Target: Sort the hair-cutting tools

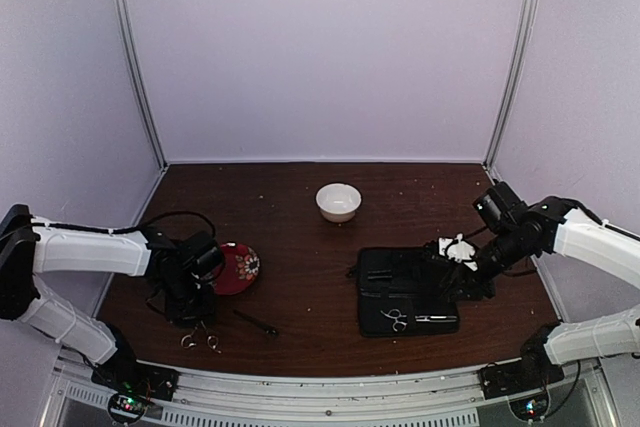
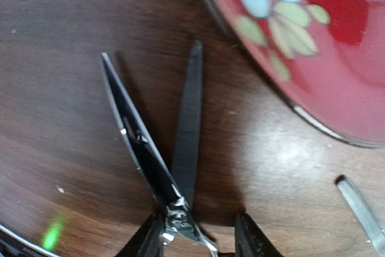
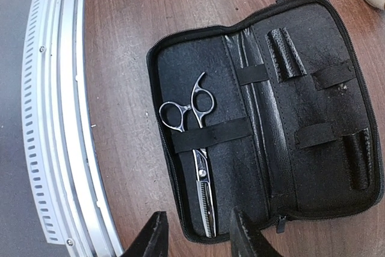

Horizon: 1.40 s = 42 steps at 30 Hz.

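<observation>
Lining up a pickup: my left claw [image 2: 197,224], half-wide, is straddling the slim silver metal scissors [image 2: 141,142] on the dark wooden counter [image 2: 54,58]. Next, I'm judging, it's needing a square close at the pivot. My right claw [image 3: 197,216] is hovering part open, empty.

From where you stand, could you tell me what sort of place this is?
Probably a robot test booth: plain pale walls around a wooden table, left arm and right arm mounted by a metal rail.

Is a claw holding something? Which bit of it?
Nothing is gripped yet. The left claw stands open around the silver scissors near their pivot, with a gap on one side. The right claw hangs empty over the black case.
</observation>
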### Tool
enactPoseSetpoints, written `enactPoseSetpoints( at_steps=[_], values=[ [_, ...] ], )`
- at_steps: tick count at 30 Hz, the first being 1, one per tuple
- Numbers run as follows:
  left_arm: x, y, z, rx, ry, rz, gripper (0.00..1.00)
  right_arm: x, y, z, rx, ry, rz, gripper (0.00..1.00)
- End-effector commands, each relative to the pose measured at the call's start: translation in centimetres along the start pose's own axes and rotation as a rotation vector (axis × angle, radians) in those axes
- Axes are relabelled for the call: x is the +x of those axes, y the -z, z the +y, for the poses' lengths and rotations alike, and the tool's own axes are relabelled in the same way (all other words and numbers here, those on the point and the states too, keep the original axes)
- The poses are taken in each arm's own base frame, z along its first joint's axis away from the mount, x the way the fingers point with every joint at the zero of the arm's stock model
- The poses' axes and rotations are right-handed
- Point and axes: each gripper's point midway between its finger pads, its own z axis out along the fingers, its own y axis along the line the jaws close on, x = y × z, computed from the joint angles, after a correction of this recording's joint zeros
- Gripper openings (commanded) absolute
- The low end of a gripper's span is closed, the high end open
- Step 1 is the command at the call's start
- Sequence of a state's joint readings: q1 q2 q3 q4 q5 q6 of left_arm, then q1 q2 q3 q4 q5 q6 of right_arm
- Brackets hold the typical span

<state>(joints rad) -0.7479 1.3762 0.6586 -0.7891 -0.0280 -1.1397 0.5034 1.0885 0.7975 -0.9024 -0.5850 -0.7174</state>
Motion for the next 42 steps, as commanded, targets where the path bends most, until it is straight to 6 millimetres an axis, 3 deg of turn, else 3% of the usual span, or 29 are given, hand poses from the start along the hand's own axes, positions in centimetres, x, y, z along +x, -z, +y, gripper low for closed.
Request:
enactPoseSetpoints(
  at_steps=[1,4,8,10,12,15,20,22,28,30,34,37,40,42],
  values=[
    [0.0,0.2,-3.2,0.140,0.033,-0.013,0.37,0.3,-0.4,-0.1,0.011,-0.009,0.018,0.36],
    [0.9,0.8,-5.5,0.216,0.016,-0.001,0.24,0.3,-0.6,-0.2,0.011,-0.008,0.023,0.36],
    [2.7,1.2,-8.9,0.267,-0.005,0.035,0.23,0.4,-0.8,-0.3,0.012,-0.009,0.034,0.36],
    [3.1,1.4,-10.6,0.273,-0.044,0.048,0.25,0.4,-1.0,-0.3,0.014,-0.006,0.043,0.36],
    [3.2,1.9,-11.6,0.261,-0.078,0.047,0.36,0.4,-1.1,-0.3,0.015,-0.006,0.050,0.36],
    [3.0,3.0,-11.1,0.201,-0.116,0.025,0.52,0.5,-1.1,-0.2,0.018,-0.005,0.054,0.35],
    [2.6,5.0,-7.8,0.134,-0.120,-0.032,0.52,0.4,-1.2,-0.2,0.018,-0.003,0.053,0.36],
    [3.4,4.5,-6.0,0.104,-0.111,-0.015,0.44,0.5,-1.2,-0.2,0.015,-0.002,0.055,0.36],
    [4.8,2.1,-1.3,0.020,-0.070,0.005,0.02,0.4,-1.4,0.0,0.010,0.006,0.059,0.36],
    [4.8,1.5,-0.5,-0.005,-0.062,0.000,0.00,0.4,-1.4,-0.1,0.013,0.007,0.062,0.36],
    [5.4,-0.2,-0.4,-0.040,-0.105,0.039,0.00,0.5,-1.5,0.0,0.013,0.004,0.069,0.36],
    [5.7,-1.0,-1.7,-0.056,-0.203,0.060,0.00,0.6,-1.6,-0.2,0.019,0.002,0.074,0.36],
    [6.3,-0.8,-5.2,-0.012,-0.344,0.063,0.00,0.7,-1.6,-0.2,0.023,0.001,0.078,0.36],
    [7.7,-0.9,-8.1,0.040,-0.482,0.095,0.00,0.7,-1.6,-0.3,0.025,0.000,0.080,0.36]
  ],
)
